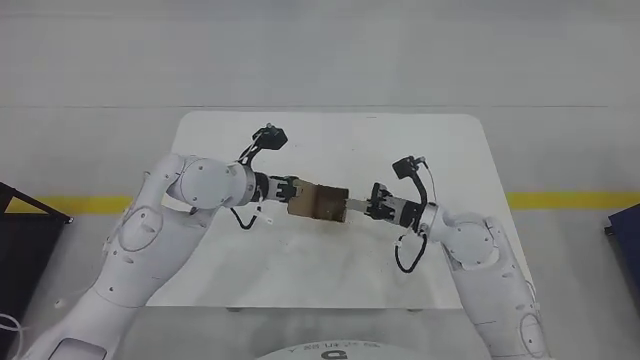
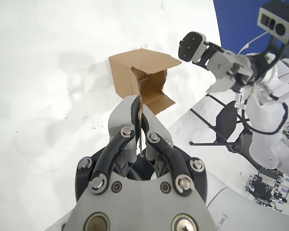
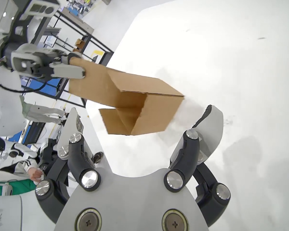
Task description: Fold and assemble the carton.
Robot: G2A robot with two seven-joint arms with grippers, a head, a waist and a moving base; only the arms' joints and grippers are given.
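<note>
A small brown carton (image 1: 319, 201) hangs above the middle of the white table (image 1: 330, 135), squared up into a tube with its end flaps loose. My left gripper (image 1: 291, 190) is shut on one flap of the carton (image 2: 134, 78); the flap runs edge-on between its fingertips (image 2: 140, 102). My right gripper (image 1: 368, 203) stands open just beyond the opposite end of the carton (image 3: 139, 102), its fingers (image 3: 212, 118) spread wide and touching nothing. In the right wrist view, the left gripper (image 3: 69, 69) pinches the far flap.
The white table has bare surface all around the carton. A yellow floor stripe (image 1: 570, 200) runs past both sides of the table. A dark object (image 1: 20, 240) sits on the floor at the left. Racks and a chair stand beyond the table edge.
</note>
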